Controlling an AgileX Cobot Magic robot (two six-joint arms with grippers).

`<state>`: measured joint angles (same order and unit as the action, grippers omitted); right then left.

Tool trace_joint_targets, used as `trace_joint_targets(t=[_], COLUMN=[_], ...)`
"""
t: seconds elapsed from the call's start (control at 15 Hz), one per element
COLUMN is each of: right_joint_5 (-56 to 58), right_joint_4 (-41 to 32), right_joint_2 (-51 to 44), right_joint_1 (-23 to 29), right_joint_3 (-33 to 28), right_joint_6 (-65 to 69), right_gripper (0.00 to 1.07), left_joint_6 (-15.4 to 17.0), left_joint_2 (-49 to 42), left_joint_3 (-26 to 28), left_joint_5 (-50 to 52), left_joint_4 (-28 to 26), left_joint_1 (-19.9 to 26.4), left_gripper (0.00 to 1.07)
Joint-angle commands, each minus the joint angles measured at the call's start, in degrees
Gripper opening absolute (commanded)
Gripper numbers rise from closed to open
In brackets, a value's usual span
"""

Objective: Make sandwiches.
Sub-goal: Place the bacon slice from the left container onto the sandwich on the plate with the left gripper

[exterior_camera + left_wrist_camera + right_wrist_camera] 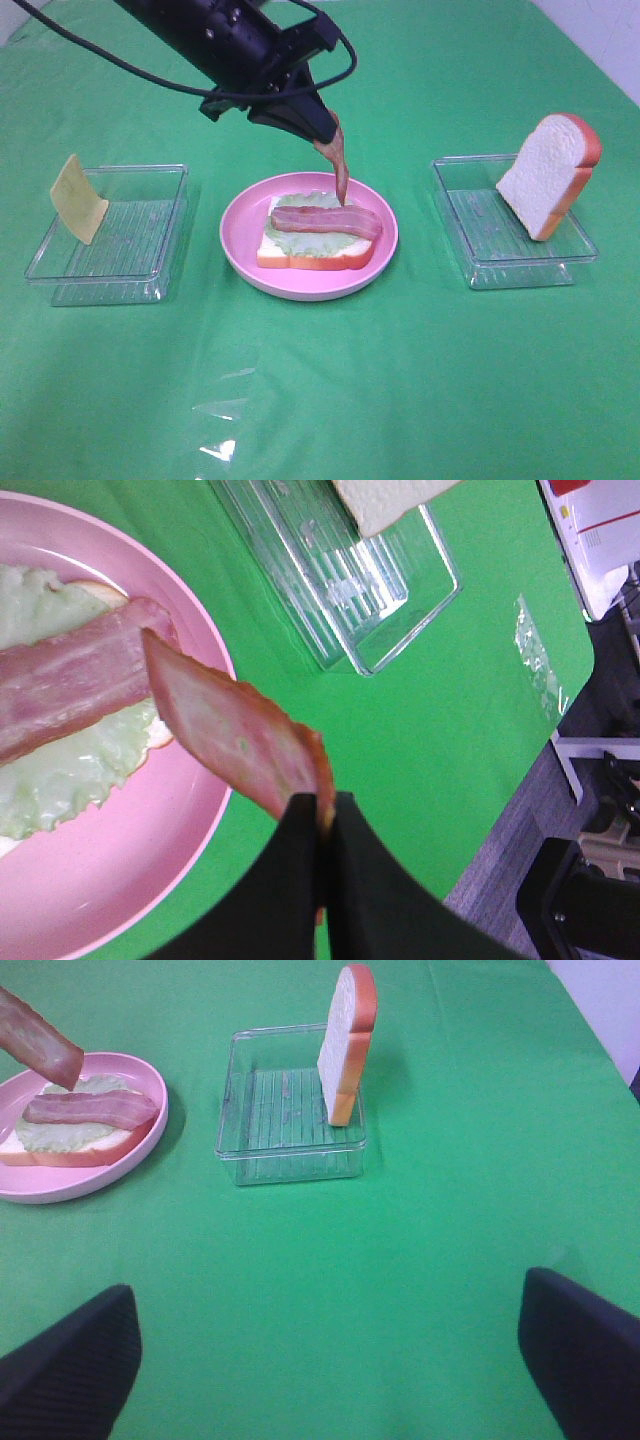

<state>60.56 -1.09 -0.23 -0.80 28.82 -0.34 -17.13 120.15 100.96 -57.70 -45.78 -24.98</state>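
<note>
The sandwich base (318, 246) lies on the pink plate (240, 250): one white bread slice with lettuce (60, 770) and a bacon strip (325, 222) on top. My left gripper (322, 125) hovers above the plate's far side, shut on a second bacon strip (230, 730). This strip hangs down with its lower end just over the lettuce. A second bread slice (550, 172) leans upright in the right tray (500, 250). A yellow cheese square (78, 198) leans in the left tray (130, 240). My right gripper (328, 1300) is open over bare cloth, near the table's front.
Green cloth covers the table. A scrap of clear film (225, 440) lies near the front edge. The left wrist view shows the table's edge (560, 690), with a box and equipment beyond it.
</note>
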Motion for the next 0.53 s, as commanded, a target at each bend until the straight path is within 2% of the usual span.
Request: trace_joint_targets(t=[0.07, 0.2, 0.47, 0.53], right_joint_5=[-0.3, -0.3, -0.3, -0.3], right_joint_4=[-0.1, -0.1, -0.1, -0.1], right_joint_2=[-1.4, -1.4, -1.4, -1.4], right_joint_1=[0.0, 0.0, 0.0, 0.0], right_joint_3=[-0.2, -0.2, -0.2, -0.2], right_joint_6=[0.3, 0.3, 0.3, 0.3], right_gripper=[0.98, 0.98, 0.98, 0.98], left_joint_6=[-2.1, -3.4, -3.3, -2.8], left_joint_2=[3.7, 6.4, 9.8, 10.1], left_joint_3=[1.7, 4.2, 7.6, 8.0], left_joint_5=[0.9, 0.8, 0.1, -0.6], left_joint_4=[-1.3, -1.3, -0.7, 3.1], left_joint_1=[-2.4, -4.0, -4.5, -4.2], left_gripper=[0.0, 0.0, 0.0, 0.0])
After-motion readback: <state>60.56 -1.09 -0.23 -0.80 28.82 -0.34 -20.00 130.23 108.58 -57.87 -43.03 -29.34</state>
